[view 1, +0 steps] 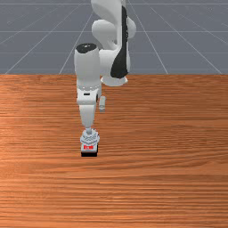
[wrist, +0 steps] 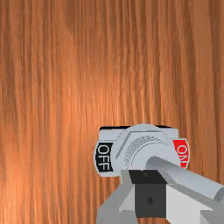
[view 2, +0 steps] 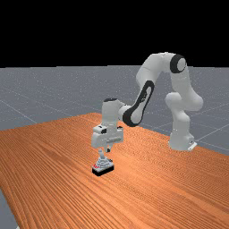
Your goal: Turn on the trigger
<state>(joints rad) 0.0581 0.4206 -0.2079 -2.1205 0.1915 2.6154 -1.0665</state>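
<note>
Easing the lever (wrist: 192,178) toward the ON label (wrist: 181,152) wanted slow, level pressure from the OFF label (wrist: 104,157) side; gripper (view 2: 108,150) opening and any hold: could not tell

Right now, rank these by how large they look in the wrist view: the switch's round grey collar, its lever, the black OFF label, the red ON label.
1. Round grey collar
2. Lever
3. Black OFF label and red ON label: too alike to rank.

Orange-brown wood tbl (view 2: 53,147) w/ grid-lined grey flr (view 2: 27,96) beyond & black bkgd (view 2: 89,31) above.
</note>
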